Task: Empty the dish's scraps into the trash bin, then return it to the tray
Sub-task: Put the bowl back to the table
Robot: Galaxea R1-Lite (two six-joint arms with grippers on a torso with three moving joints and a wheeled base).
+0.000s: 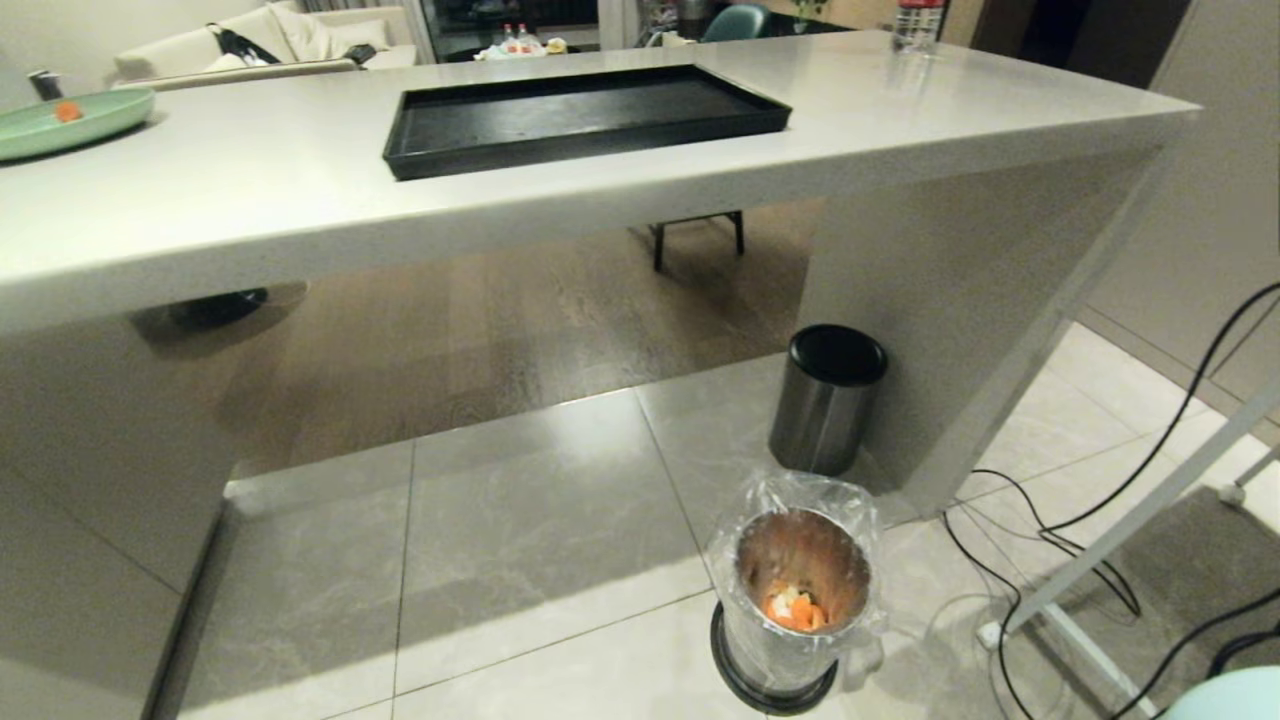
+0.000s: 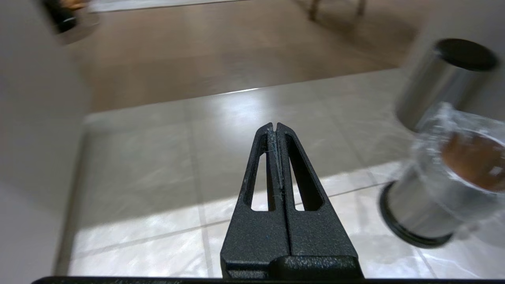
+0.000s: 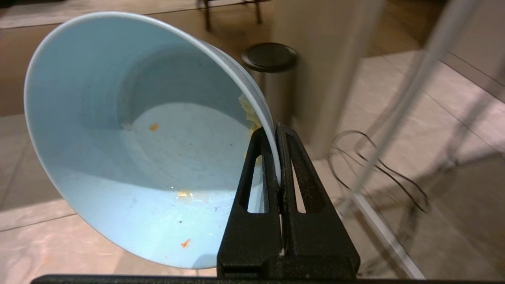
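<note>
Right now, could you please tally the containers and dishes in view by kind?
Bins: 2, the lined trash bin and a steel cylinder
Bowls: 1, the dish
Plates: 1, a green plate
Trays: 1, the tray
Total: 5

Glossy smooth dish (image 3: 130, 157); crinkled plastic-lined trash bin (image 1: 800, 560).

Dim indoor light; floor tiles (image 1: 520, 520) glare, wrist views blurred.

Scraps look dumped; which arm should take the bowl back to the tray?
Right. Its tool is already clamped on the rim of the nearly empty pale-blue round bowl; the left tool is shut, holding nothing.
</note>
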